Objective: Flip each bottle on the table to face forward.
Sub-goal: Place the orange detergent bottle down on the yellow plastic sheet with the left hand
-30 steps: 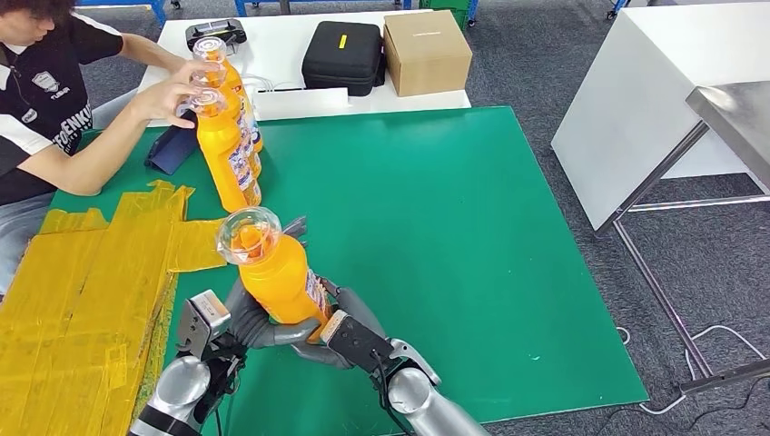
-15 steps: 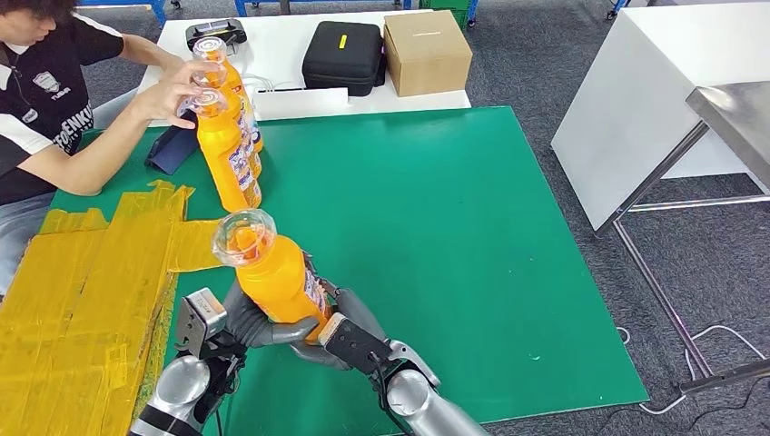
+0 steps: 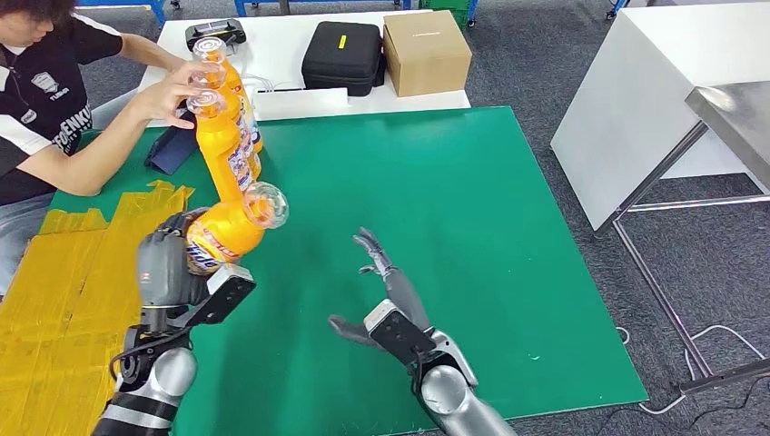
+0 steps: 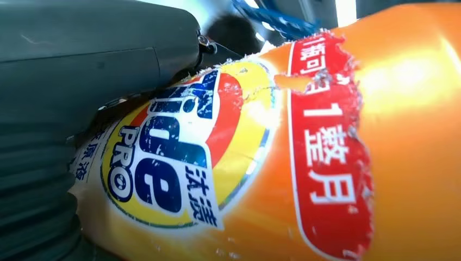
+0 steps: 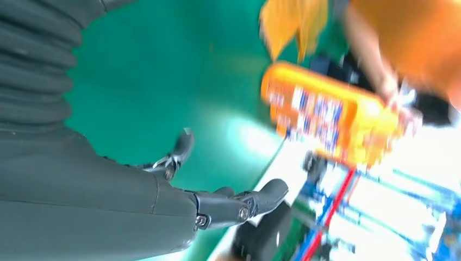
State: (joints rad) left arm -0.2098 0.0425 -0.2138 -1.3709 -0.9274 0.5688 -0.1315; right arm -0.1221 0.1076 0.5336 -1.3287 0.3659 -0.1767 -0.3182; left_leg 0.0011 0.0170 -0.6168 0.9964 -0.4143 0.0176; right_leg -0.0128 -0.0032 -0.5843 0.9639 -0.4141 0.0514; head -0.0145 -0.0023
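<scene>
Our right hand [image 3: 386,295] has let go and now hovers spread over the green table [image 3: 508,236]. Our left hand [image 3: 172,268] alone grips the bottle [image 3: 227,232], tilted, label up; turning appears underway.

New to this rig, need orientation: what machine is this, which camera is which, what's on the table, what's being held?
It is a two-legged humanoid robot with two silver arms ending in many-fingered hands. The wide picture is from its head, looking down at a green table. The other two come from cameras at each wrist, so they look turned.

The left hand holds an orange detergent bottle, tilted, with its clear cap toward the middle of the table; the left wrist view shows its label up close. The right hand is open and holds nothing.

Three more orange bottles stand at the table's far left, where a person's hand touches them. Yellow sheeting covers the near left.
</scene>
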